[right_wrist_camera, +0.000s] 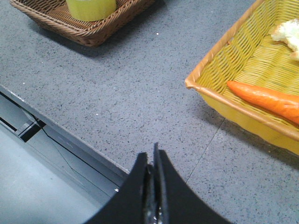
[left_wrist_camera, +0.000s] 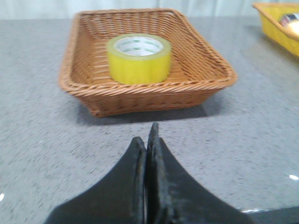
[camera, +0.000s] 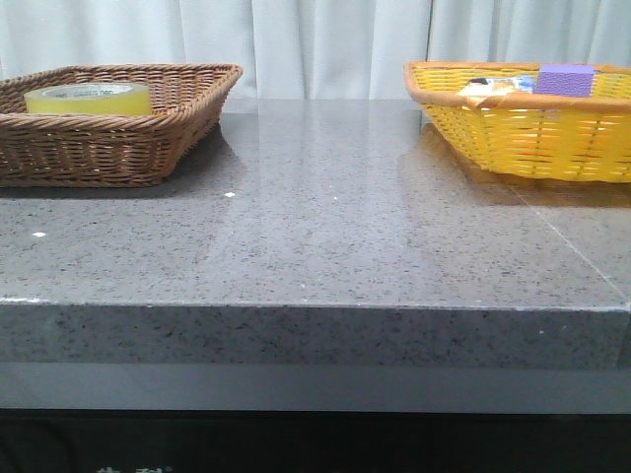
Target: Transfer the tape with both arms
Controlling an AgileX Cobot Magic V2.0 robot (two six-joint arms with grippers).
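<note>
The yellow tape (camera: 89, 98) lies flat in the brown wicker basket (camera: 108, 148) at the back left of the table. In the left wrist view the tape (left_wrist_camera: 138, 58) shows its white core with green lettering, inside the brown basket (left_wrist_camera: 145, 88). My left gripper (left_wrist_camera: 148, 137) is shut and empty, over bare table a short way in front of that basket. My right gripper (right_wrist_camera: 152, 156) is shut and empty near the table's front edge, in front of the yellow basket (right_wrist_camera: 224, 93). Neither arm shows in the front view.
A yellow wicker basket (camera: 523, 143) stands at the back right, holding a purple block (camera: 566, 79) and other items. The right wrist view shows an orange carrot (right_wrist_camera: 264, 98) inside it. Grey speckled tabletop (camera: 325, 227) stretches between the two baskets. White curtains hang behind.
</note>
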